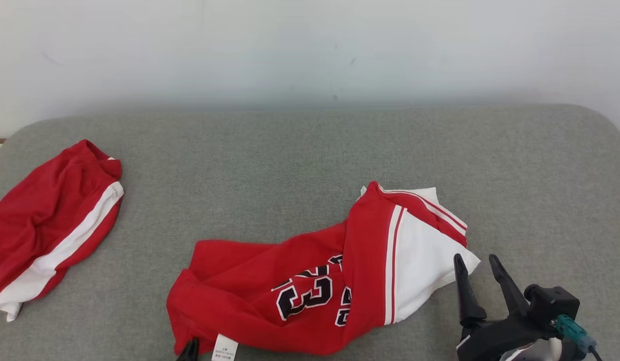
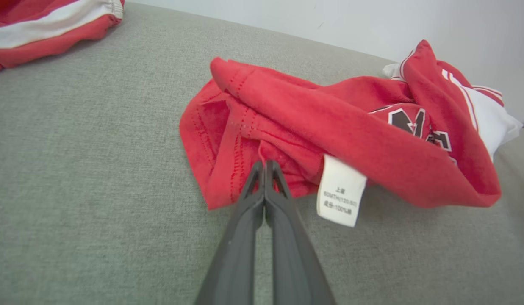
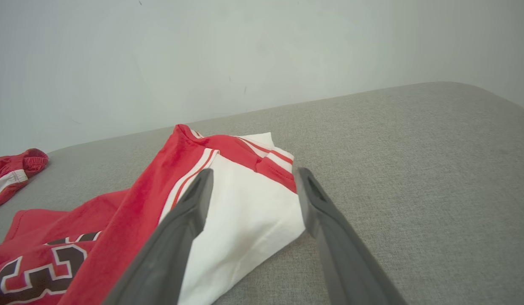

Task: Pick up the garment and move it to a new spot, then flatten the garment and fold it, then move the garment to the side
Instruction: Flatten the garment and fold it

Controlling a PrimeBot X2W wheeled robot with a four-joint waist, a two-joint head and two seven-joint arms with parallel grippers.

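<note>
A crumpled red jersey (image 1: 310, 286) with a white sleeve panel (image 1: 425, 265) and a black number lies on the grey padded surface (image 1: 310, 150). My left gripper (image 1: 189, 349) is at the jersey's lower left hem beside the white label (image 2: 340, 195). In the left wrist view its fingers are pressed together, the left gripper's tips (image 2: 264, 163) shut just in front of a gathered fold of the red jersey (image 2: 329, 123). My right gripper (image 1: 477, 258) stands open at the sleeve's right corner. In the right wrist view the right gripper (image 3: 253, 178) straddles the white panel (image 3: 245, 212) just above it.
Red shorts with a white stripe (image 1: 49, 220) lie at the surface's left edge, also seen as the shorts (image 2: 54, 25) and shorts (image 3: 12, 173). A pale wall (image 1: 310, 50) runs behind the surface. Bare grey padding stretches to the right and behind the jersey.
</note>
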